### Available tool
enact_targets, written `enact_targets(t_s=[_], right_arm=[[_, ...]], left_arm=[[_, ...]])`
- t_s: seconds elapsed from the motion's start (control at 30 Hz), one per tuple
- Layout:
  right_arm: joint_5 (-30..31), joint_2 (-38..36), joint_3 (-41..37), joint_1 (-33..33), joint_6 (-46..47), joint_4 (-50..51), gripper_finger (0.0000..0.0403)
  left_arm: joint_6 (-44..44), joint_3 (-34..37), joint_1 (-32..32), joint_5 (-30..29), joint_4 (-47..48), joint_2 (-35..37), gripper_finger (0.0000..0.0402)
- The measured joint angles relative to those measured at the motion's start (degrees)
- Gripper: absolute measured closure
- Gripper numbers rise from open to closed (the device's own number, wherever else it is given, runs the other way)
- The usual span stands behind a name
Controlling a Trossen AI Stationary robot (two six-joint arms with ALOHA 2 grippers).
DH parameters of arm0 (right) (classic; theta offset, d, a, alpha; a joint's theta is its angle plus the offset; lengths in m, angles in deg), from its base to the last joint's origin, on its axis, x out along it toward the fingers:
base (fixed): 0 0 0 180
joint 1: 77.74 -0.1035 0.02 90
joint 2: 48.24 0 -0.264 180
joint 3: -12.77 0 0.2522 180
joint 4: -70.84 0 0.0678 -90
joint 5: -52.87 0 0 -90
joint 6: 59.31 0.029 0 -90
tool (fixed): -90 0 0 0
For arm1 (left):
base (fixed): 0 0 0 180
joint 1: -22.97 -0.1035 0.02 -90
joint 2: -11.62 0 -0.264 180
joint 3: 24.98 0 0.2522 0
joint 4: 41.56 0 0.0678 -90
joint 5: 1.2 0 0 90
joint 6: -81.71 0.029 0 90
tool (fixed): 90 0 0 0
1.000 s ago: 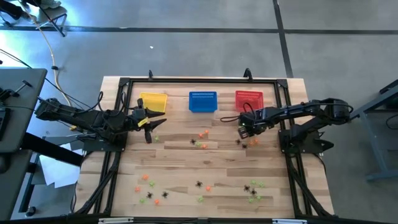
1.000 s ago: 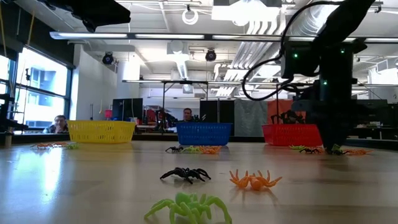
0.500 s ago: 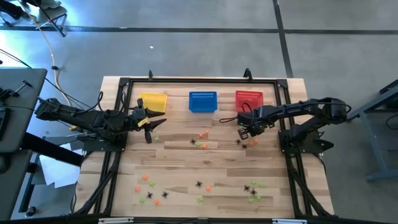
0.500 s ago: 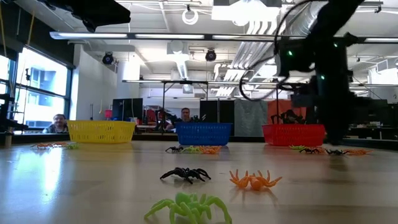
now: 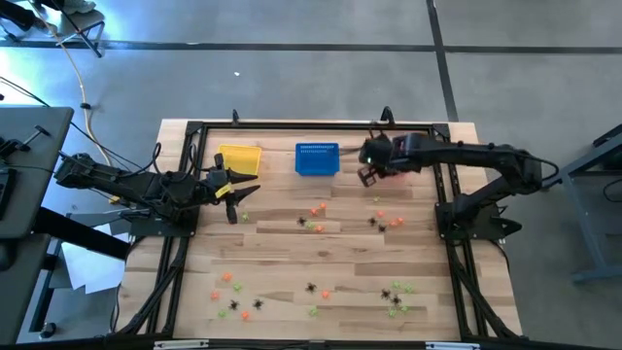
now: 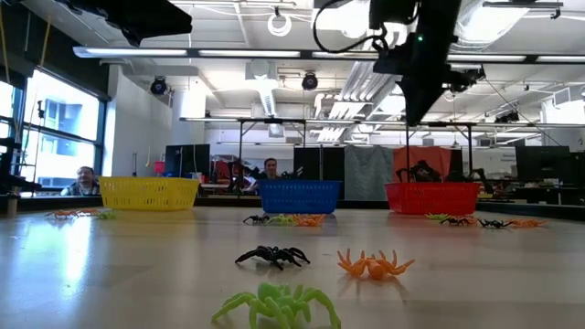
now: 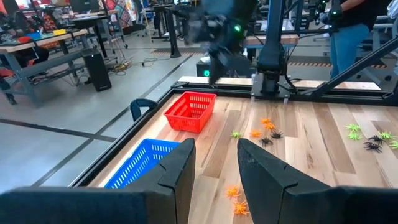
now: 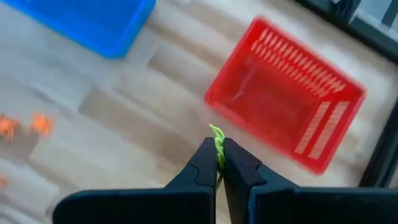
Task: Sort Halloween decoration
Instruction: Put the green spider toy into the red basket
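1. High view: the right gripper [image 5: 368,176] hangs between the blue mesh basket [image 5: 316,158] and the red mesh basket [image 5: 393,154], near the table's far edge.
2. Right wrist view: jaws pinch a light green plastic trinket [image 8: 217,147] above bare wood.
3. Left wrist view: the left gripper [image 7: 214,163] waits, jaws apart, holding nothing.

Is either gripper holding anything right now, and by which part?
The right gripper pinches a light green plastic spider trinket by one thin end, probably a leg. The left gripper holds nothing.
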Motion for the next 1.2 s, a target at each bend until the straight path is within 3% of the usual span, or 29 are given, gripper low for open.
enact_targets(t_s=[0.2, 0.5, 0.83, 1.03, 1.2], right_arm=[[-0.51, 0.02, 1.42, 8.93, -4.48, -0.12, 0.0402], [-1.98, 2.02, -6.96, 18.46, -5.93, -1.65, 0.0403], [-5.18, 3.91, -18.45, 19.11, -5.88, -14.74, 0.0403], [-5.16, 3.89, -19.13, 19.11, -4.77, -15.53, 0.0399], [-5.18, 3.87, -18.71, 19.11, -7.18, -16.34, 0.0363]], left_arm=[[0.00, 0.00, 0.00, -0.16, 0.31, 0.02, 0.0291], [-0.02, 0.00, 0.00, -0.20, 0.42, 0.02, 0.0291], [-0.02, 0.00, 0.00, -0.22, 0.49, -0.01, 0.0291], [-0.02, 0.00, 0.00, -0.22, 0.49, 0.02, 0.0291], [-0.03, 0.00, 0.00, -0.22, 0.50, 0.02, 0.0291]])
